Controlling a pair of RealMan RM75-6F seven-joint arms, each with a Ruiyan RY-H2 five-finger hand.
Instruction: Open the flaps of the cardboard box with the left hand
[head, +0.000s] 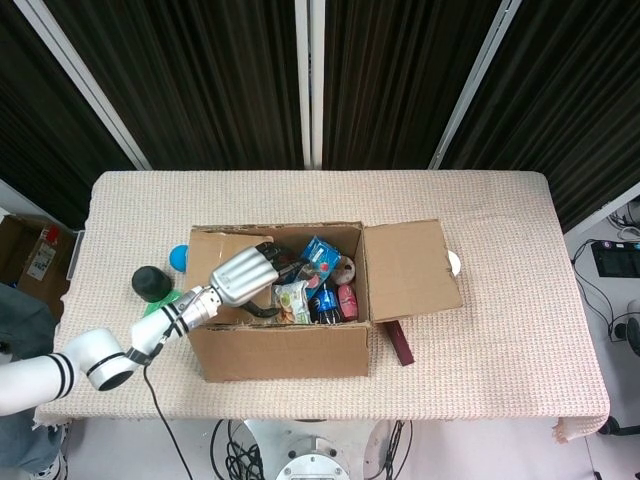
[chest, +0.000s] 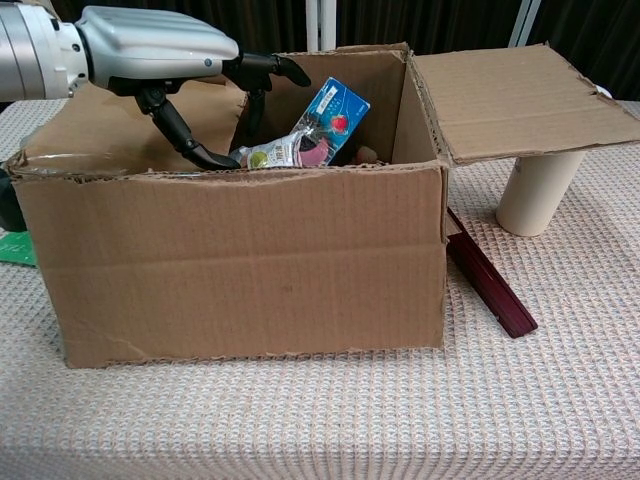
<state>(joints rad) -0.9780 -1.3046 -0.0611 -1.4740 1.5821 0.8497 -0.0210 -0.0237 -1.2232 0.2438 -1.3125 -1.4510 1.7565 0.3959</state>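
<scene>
Hooking under the left flap (chest: 110, 125) of the cardboard box (head: 285, 350), the left hand (head: 243, 275) holds nothing, fingers (chest: 180, 140) curled apart; better to lift outward gently, clear of the snack packets (chest: 300, 145) just beyond; the right flap (head: 410, 268), farther across, lies open.

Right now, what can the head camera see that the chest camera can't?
Only the head view shows the black round thing in full and the blue ball left of the box, and the whole table. Only the chest view shows the side of the cream tube standing under the open right flap. Both show the cardboard box, the left hand at its left flap, the packets inside, and the dark red stick beside it.
</scene>
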